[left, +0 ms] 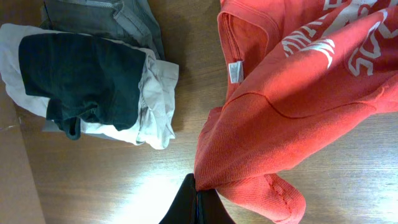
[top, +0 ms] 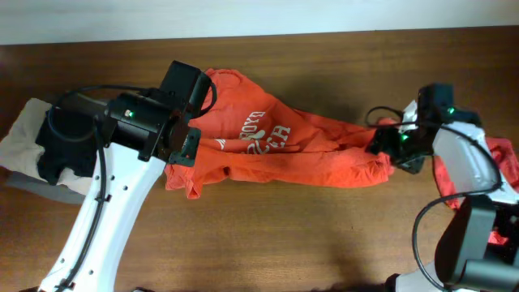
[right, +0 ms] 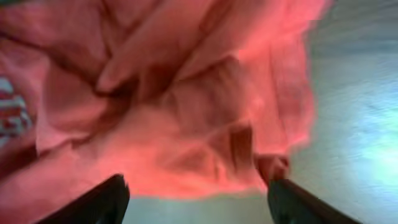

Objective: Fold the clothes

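Overhead: T-shirt (top: 284, 150) lies on the table (top: 324, 235), print up, long axis left-right, spanning the gap between the arms. left gripper (top: 185, 154) sits at its left end, right gripper (top: 391, 146) at its right end, where the cloth bunches narrow. A second red garment (top: 504, 166) lies at the table's right edge, partly hidden by the right arm. A stack (top: 32, 138) of beige and dark clothes sits far left, apart from the shirt

Left wrist: left gripper (left: 196, 202) is clenched on a fold of T-shirt (left: 298, 112) below the collar. The neck label (left: 234, 71) is visible. Cloth runs up and right, away from the fingers. The stack (left: 93, 87) is off to the left, not touching the shirt

Right wrist: blurred. right gripper (right: 198, 186) has its jaws wide apart. T-shirt (right: 174, 106) fills the frame ahead, with its hanging edge between the jaws. Neither finger can be seen pressing it, so it reads as released, holding nothing. Bare table to the right

Judgement: the left end is anchored and the right end is free. The shirt lies straight ahead of the right gripper, toward the left arm, so the right arm is the nearer one for a regrasp, coming in along the long axis
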Robot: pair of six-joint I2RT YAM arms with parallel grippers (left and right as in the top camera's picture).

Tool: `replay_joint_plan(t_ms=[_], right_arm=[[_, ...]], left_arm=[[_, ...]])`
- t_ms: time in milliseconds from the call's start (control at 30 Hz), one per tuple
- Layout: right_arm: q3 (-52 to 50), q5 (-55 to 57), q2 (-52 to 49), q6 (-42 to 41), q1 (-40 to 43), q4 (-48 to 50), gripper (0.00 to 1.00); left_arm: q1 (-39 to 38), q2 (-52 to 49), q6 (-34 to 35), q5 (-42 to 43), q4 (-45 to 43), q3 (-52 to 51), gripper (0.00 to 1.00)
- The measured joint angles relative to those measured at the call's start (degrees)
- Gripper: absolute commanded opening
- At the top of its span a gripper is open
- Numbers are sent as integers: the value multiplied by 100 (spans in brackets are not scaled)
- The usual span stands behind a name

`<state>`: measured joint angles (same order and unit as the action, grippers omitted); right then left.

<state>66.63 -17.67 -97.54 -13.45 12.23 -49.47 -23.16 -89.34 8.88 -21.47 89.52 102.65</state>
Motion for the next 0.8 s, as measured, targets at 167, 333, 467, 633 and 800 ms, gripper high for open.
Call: replay_joint_plan(t_ms=[167,333,467,633,800], right_arm=[[-726,-664,-24,-212,0,951,71],[-1071,-863,-24,-640,0,1486,66],[-1204,-861,-24,-988,0,1849,46],[-1211,-861,-24,-1187,0,2131,29],[-1211,-861,-24,-1233,0,2175,12]], left_arm=[[0,0,0,2,-2,0,1],[0,0,0,2,-13,0,0],[0,0,0,2,-20,0,1],[0,0,0,2,-17,0,0],[0,0,0,2,-17,0,1]])
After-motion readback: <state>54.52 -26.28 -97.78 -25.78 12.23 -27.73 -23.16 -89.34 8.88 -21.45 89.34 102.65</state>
